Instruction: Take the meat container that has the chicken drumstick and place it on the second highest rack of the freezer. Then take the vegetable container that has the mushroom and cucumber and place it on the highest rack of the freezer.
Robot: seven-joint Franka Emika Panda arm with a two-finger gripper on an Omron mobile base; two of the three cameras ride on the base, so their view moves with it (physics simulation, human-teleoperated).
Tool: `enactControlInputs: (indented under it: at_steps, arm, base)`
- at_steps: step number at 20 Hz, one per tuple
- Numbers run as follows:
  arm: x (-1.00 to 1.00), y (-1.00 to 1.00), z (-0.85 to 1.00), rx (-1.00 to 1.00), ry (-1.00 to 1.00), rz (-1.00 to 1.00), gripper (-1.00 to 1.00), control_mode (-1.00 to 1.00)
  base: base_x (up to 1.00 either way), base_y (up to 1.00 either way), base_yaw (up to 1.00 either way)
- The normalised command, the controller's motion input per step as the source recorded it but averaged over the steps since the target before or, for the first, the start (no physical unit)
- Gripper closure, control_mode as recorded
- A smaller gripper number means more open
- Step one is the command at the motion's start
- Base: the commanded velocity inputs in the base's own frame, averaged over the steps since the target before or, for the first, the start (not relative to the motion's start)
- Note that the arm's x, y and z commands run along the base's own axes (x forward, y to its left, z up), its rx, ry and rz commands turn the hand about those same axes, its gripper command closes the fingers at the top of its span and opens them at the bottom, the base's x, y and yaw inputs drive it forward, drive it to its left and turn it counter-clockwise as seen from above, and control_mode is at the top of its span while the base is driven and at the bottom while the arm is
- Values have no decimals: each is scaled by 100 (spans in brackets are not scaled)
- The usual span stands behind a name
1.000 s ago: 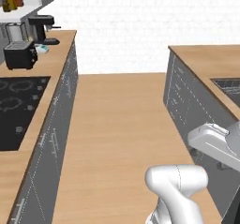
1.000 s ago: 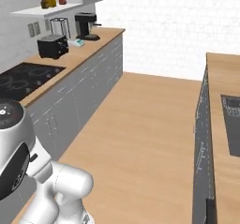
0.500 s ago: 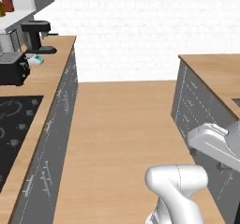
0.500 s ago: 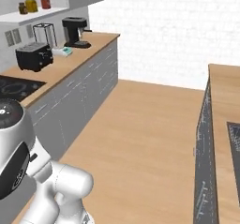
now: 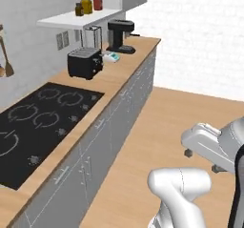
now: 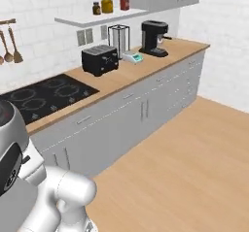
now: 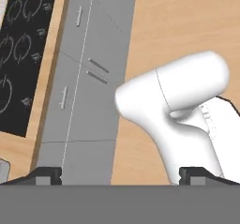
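Left base view: a wooden counter [image 5: 114, 81] is seen running away along the left, carrying a black cooktop [image 5: 35, 127], a toaster [image 5: 85, 62] and a coffee machine [image 5: 119, 35]; jars stand on a wall shelf [image 5: 78, 18].
Change: against the earlier frames, the whole picture has swung toward this counter, which is read as the base turning, not as things being moved.
Meaning for the task: the step in hand is judged to be travel or search; no container has been taken.
Right base view: the same counter [image 6: 146, 68] and grey cabinet fronts [image 6: 141, 112] are shown, with bare wooden floor [image 6: 194, 168] to the right.
Open room: the floor beside the cabinets is unobstructed; the counter edge bounds it on the left.
Hand view: the gripper [image 7: 121, 175] is pointed down at the cabinet fronts, its fingertips [image 7: 47, 175] spread wide, with nothing between them.
Task's things: the freezer and both containers cannot be located from these views.
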Motion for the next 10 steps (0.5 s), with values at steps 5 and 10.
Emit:
enactControlInputs:
  at_steps: [5, 10]
  arm:
    - [0, 0, 0, 0, 0, 0, -100, 100]
    - [0, 0, 0, 0, 0, 0, -100, 100]
  base:
    - [27, 8, 90]
    - [26, 33, 75]
